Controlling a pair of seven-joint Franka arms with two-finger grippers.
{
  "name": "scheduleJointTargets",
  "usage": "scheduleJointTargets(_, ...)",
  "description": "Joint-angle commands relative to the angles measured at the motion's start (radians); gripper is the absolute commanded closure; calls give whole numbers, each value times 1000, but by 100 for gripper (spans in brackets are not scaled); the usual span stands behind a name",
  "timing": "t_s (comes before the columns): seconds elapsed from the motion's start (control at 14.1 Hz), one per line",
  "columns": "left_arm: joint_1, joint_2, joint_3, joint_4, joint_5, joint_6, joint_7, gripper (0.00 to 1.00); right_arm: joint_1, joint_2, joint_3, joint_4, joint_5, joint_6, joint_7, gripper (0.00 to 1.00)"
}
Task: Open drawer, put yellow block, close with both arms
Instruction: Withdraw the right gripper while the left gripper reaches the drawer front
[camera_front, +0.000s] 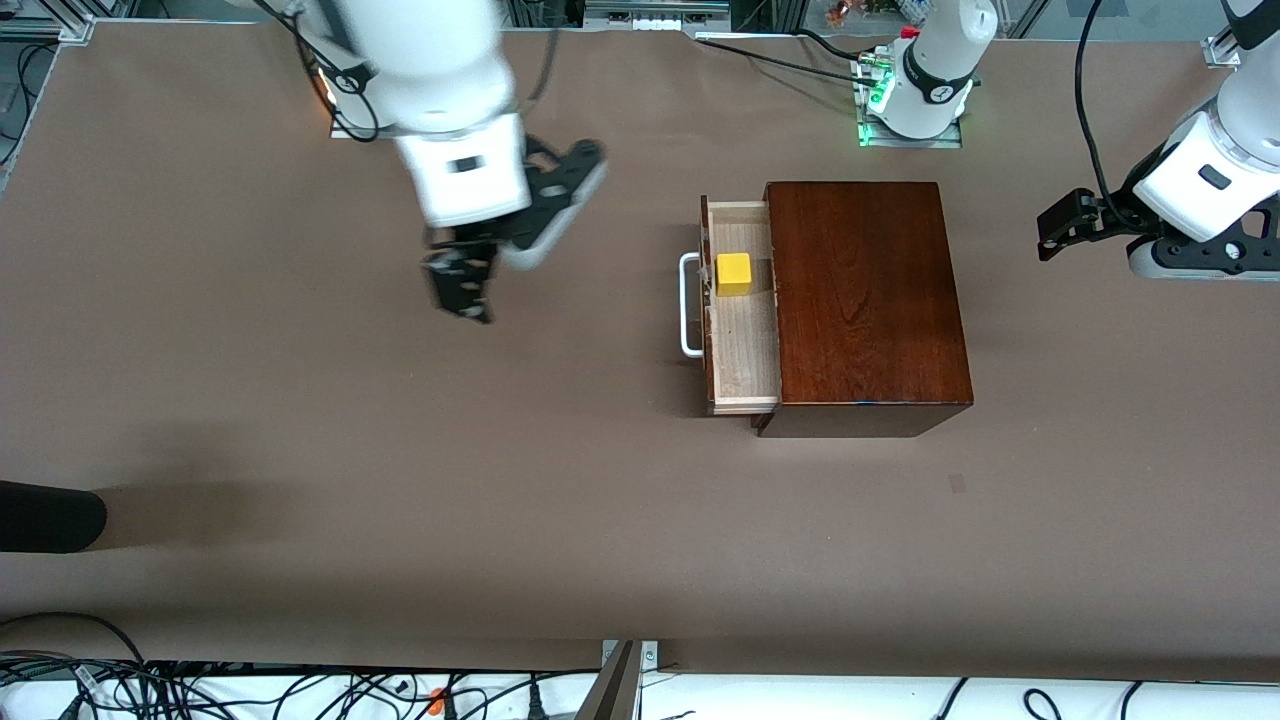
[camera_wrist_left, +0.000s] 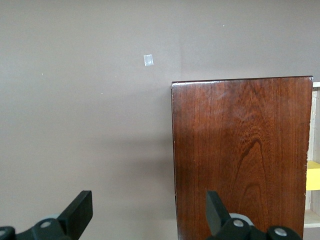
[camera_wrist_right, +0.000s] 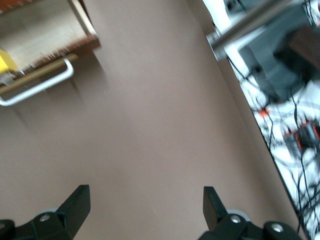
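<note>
The drawer (camera_front: 742, 325) stood open with the yellow block (camera_front: 733, 273) inside, both pincers, right (camera_front: 462, 285) and left (camera_front: 1058, 228), released and empty; closing remained.

My two arms wear glossy white shells with dark grey joint rings. Each ends in a black two-finger gripper, right gripper (camera_front: 462, 285) and left gripper (camera_front: 1062, 228), silver screws at the finger bases. Black cables trail above the wooden box (camera_front: 865, 300).
</note>
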Motion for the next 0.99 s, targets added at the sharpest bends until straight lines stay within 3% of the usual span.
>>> scheduleJointTargets(0.0, -2, 16, -3, 36, -16, -25, 20, 0, -95, -138, -5, -190, 90, -2, 36, 0)
scheduleJointTargets(0.07, -5, 16, -4, 34, -26, -25, 22, 0, -143, -187, -7, -267, 142, 2, 39, 0)
scheduleJointTargets(0.35, -90, 59, -30, 42, -42, -23, 46, 0, -304, -298, -7, -453, 158, 12, 107, 0)
scheduleJointTargets(0.57, -159, 155, -32, 75, -43, -22, 311, 0, -343, -390, -12, -590, 146, 18, 248, 0)
scheduleJointTargets(0.92, -316, 263, -34, 91, -207, -11, 576, 0, -358, -425, -73, -642, 112, 5, 290, 0)
